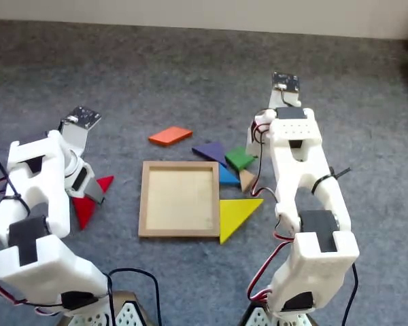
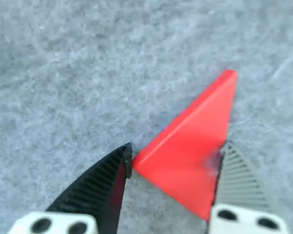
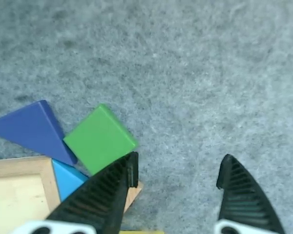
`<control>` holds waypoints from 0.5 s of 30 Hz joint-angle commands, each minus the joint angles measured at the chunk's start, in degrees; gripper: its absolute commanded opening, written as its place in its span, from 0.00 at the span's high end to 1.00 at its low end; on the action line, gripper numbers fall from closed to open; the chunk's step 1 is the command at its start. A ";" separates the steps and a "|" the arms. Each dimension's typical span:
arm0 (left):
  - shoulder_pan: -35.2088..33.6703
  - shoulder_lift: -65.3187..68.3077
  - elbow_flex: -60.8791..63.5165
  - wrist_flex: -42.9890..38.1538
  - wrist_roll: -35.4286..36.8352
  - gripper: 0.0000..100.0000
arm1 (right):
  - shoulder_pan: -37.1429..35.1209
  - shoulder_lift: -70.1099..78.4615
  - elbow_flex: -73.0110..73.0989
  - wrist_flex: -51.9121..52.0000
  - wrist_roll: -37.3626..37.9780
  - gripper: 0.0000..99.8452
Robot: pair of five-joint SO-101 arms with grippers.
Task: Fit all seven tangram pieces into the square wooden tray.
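The square wooden tray (image 1: 145,204) lies mid-table with nothing in it. My left gripper (image 2: 178,153) is closing on the red triangle (image 2: 195,141), one finger on each side; in the high view that red triangle (image 1: 86,207) is on the carpet left of the tray. My right gripper (image 3: 178,168) hangs open over bare carpet beside the green square (image 3: 100,139). Near the tray's right side lie the dark blue triangle (image 1: 211,152), green square (image 1: 239,159), light blue triangle (image 1: 228,175), small tan triangle (image 1: 247,179) and yellow triangle (image 1: 236,214). An orange parallelogram (image 1: 170,136) sits behind the tray.
Grey carpet covers the whole table. The right arm (image 1: 296,149) stretches over the area just right of the piece cluster. A tray corner (image 3: 19,163) shows in the right wrist view. Open carpet lies behind the pieces and at far right.
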 commanded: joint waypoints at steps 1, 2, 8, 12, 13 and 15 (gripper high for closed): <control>1.63 -1.19 -0.57 3.25 -2.81 0.82 | 0.75 -0.92 -0.22 -0.75 -0.09 0.74; 1.98 -1.54 -0.57 3.69 -3.08 0.83 | 0.75 -0.92 -0.22 -0.75 -0.09 0.74; 2.24 -9.19 1.89 6.68 -3.08 0.83 | 0.75 -0.92 -0.31 -0.75 -0.09 0.74; 4.88 -17.01 8.13 6.77 -3.08 0.83 | 0.75 -0.92 -0.31 -0.75 -0.09 0.74; 6.20 -18.95 10.33 6.59 -3.08 0.83 | 0.75 -0.92 -0.31 -0.75 -0.09 0.74; 8.66 -22.81 14.64 6.59 -3.08 0.83 | 0.75 -0.92 -0.31 -0.75 -0.09 0.74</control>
